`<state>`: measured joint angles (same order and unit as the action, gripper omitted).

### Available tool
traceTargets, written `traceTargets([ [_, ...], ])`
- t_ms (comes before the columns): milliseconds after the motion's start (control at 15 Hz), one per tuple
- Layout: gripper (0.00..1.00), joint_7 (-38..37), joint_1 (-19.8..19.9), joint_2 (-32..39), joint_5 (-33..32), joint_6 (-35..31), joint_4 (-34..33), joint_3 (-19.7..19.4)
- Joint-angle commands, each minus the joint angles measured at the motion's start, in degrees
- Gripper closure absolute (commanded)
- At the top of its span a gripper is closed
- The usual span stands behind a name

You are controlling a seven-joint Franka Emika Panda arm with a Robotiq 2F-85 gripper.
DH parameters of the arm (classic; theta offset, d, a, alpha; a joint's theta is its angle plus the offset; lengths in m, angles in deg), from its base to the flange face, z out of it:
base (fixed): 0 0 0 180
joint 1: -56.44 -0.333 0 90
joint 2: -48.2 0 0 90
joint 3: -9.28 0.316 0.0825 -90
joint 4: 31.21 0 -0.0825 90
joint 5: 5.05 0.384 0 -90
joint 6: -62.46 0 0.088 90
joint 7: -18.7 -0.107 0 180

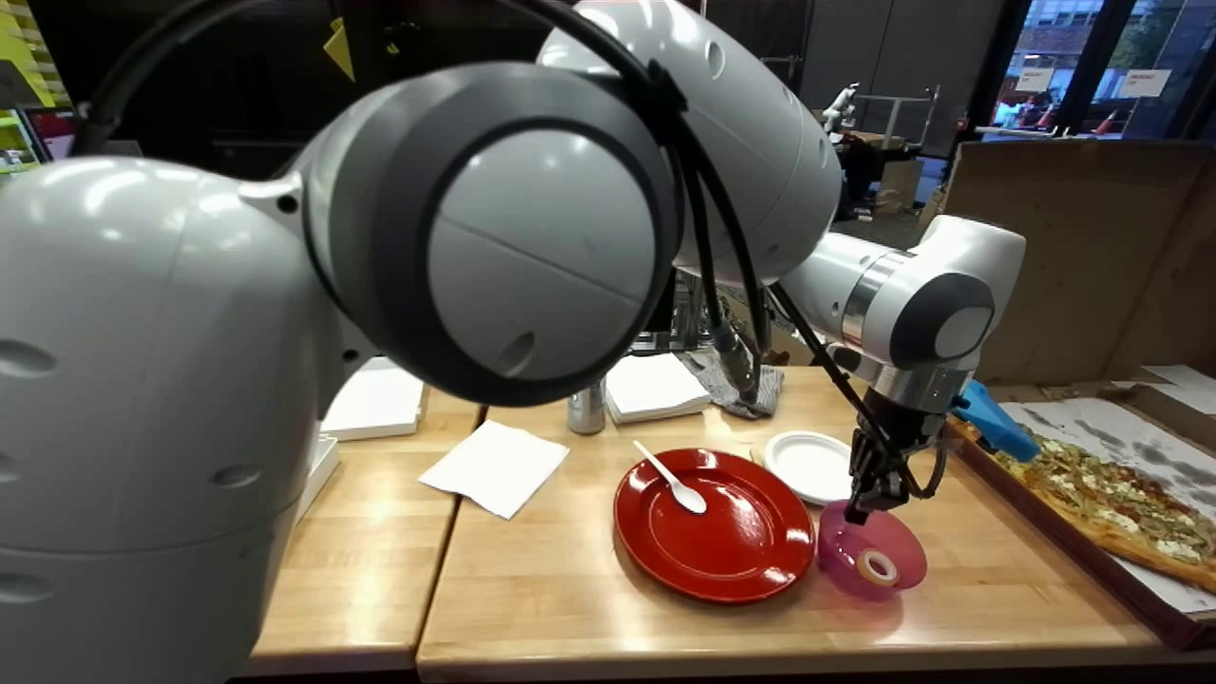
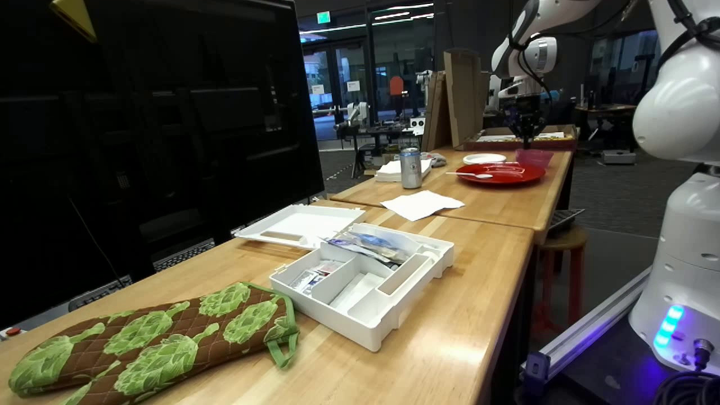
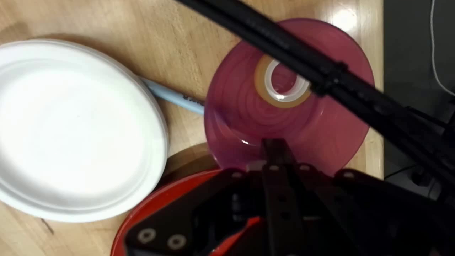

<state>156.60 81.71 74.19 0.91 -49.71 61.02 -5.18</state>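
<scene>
While angled down over a translucent pink bowl (image 3: 241, 99) with a roll of tape (image 3: 280, 98) inside, pictured with the gripper (image 3: 274, 144) closed, tips together near the bowl's rim, though too dark there to tell whether touching. Photographed with the bowl resting on a wooden tabletop (image 1: 560, 589), between a red plate (image 1: 727, 551) bearing a white plastic spoon (image 1: 676, 484) and an open pizza box (image 1: 1130, 597), with a white plate (image 3: 74, 131) nearby and a slim pale-blue stick (image 3: 174, 96) lying between that plate and the bowl.
</scene>
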Motion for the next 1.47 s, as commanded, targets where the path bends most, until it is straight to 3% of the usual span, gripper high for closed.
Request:
traceTargets([
  [0,1.00,-0.2,2.5,3.5,0.9,3.0,-5.1,1.4],
  [467,1.00,-0.8,4.0,6.8,0.7,3.8,-9.9,2.7],
  [1200,1.00,-0.2,3.3,5.9,-0.4,1.9,-11.3,3.7],
  [1267,0.83,-0.2,3.3,5.6,-0.3,1.9,-10.9,3.8],
  [1333,0.73,-0.3,3.3,5.3,-0.2,1.7,-10.7,3.8],
  [1400,0.69,-0.2,3.2,4.8,-0.2,1.7,-10.1,3.9],
])
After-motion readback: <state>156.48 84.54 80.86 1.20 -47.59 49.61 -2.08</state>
